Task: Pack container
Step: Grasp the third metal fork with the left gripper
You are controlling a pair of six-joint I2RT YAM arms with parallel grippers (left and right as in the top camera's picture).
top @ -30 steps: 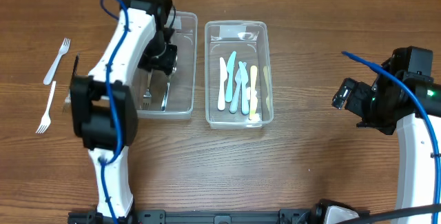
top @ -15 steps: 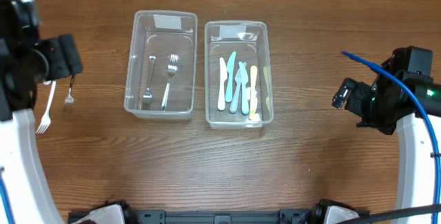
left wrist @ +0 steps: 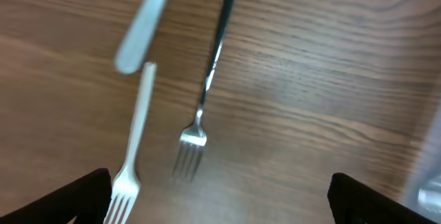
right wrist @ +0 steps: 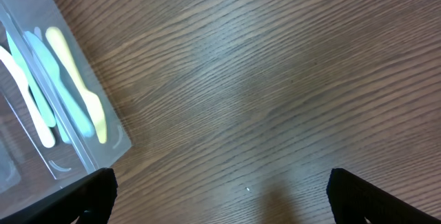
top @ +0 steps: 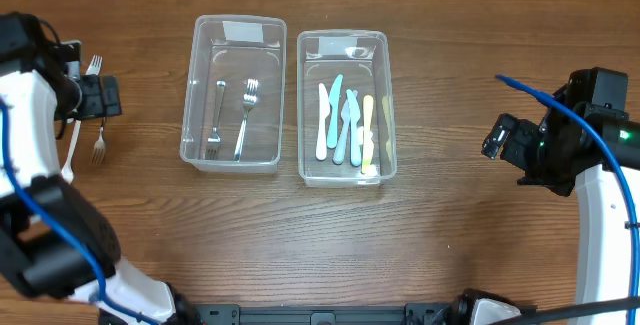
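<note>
Left tool point(left wrist: 220, 200), jaws wide apart, hovers over metal fork point(left wrist: 195, 138) lying on counter point(top: 300, 235), left of fork container point(top: 265, 95). Right tool point(right wrist: 220, 200), likewise spread, far right of it.

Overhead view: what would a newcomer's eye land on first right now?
Mid-table, a clear plastic rectangular container holds two metal forks; its twin on the right holds pastel plastic knives. At the far left, the left claw hovers open above loose forks on the wooden table.
</note>
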